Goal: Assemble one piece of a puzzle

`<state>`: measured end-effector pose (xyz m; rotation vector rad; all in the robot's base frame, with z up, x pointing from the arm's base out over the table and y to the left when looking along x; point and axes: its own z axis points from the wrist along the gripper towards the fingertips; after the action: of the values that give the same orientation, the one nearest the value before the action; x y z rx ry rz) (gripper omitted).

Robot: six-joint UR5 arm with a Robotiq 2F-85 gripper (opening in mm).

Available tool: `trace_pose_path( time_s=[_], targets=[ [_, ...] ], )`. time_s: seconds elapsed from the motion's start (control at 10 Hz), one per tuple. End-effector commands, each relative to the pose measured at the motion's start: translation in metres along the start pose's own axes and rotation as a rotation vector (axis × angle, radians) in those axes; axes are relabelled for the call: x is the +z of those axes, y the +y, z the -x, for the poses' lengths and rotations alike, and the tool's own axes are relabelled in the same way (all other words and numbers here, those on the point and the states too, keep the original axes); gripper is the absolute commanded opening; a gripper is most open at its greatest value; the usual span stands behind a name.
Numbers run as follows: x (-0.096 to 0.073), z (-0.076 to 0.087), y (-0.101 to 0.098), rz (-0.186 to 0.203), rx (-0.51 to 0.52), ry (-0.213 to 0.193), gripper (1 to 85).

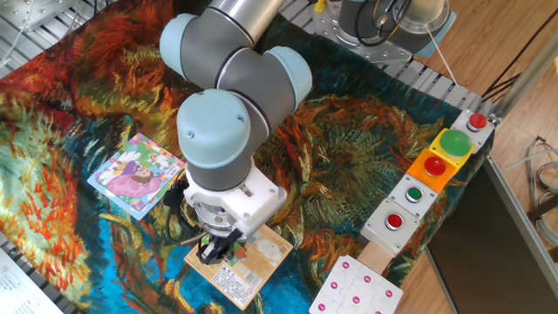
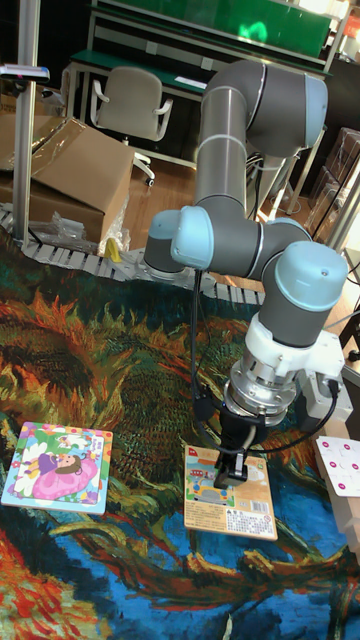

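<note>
Patterned cloth covers the table. Gripper (image 2: 232, 462) sits low over the orange card (image 2: 245, 495), its closure unclear, possibly on the piece; puzzle (image 1: 137, 174) lies at ten o'clock.

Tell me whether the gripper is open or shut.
Cannot tell: the gripper sits low over the orange card, its fingers too small and dark to judge.

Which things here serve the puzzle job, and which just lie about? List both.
For the job:
- puzzle
- orange card
- claw, low over the orange card; the piece is hidden there

Lying about:
- white dotted board
- button boxes
</note>
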<state>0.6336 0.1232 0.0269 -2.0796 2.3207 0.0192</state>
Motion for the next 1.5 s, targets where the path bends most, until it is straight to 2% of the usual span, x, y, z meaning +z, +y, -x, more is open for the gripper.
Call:
trace_pose_path(
  time_s=[0.0, 0.3, 0.6, 0.7, 0.8, 1.0, 1.1, 1.4],
  targets=[
    [-0.008, 0.010, 0.000, 0.011, 0.084, -0.057, 1.3],
    [-0.008, 0.008, -0.004, -0.004, 0.128, -0.051, 1.3],
    [-0.008, 0.000, -0.005, -0.012, 0.094, -0.019, 1.3],
    [-0.009, -0.011, -0.004, -0.011, 0.072, 0.005, 1.3],
    [-0.012, -0.030, -0.004, -0.011, 0.038, 0.033, 1.3],
    [-0.018, -0.066, -0.006, -0.021, -0.039, 0.058, 1.3],
    [-0.018, -0.072, -0.006, -0.021, -0.057, 0.055, 1.3],
    [-0.018, -0.066, -0.010, -0.040, -0.015, 0.034, 1.3]
  ],
)
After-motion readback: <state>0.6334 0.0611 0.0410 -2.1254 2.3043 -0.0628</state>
